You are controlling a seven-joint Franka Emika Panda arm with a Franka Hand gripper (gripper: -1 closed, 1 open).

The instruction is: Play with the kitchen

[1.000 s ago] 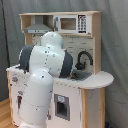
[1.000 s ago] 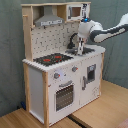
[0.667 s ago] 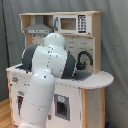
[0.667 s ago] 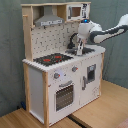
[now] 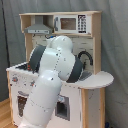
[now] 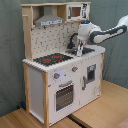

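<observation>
A: Second exterior view, far left: grey curtain wall (image 6: 10, 55), wooden floor (image 6: 22, 119) below. The kitchen (image 6: 52, 75) stands centre, hob (image 6: 52, 59) facing us.

B: And right of the hob, the gripper (image 6: 79, 49) hangs over the sink (image 6: 89, 49), beside the faucet.

A: Jaws?

B: Can't tell.

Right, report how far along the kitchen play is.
Done: nothing looks changed; the oven door is shut. In hand: the arm reaches in from the second exterior view's right, with its gripper over the sink by the faucet. Left: the hob and knobs appear untouched.
</observation>
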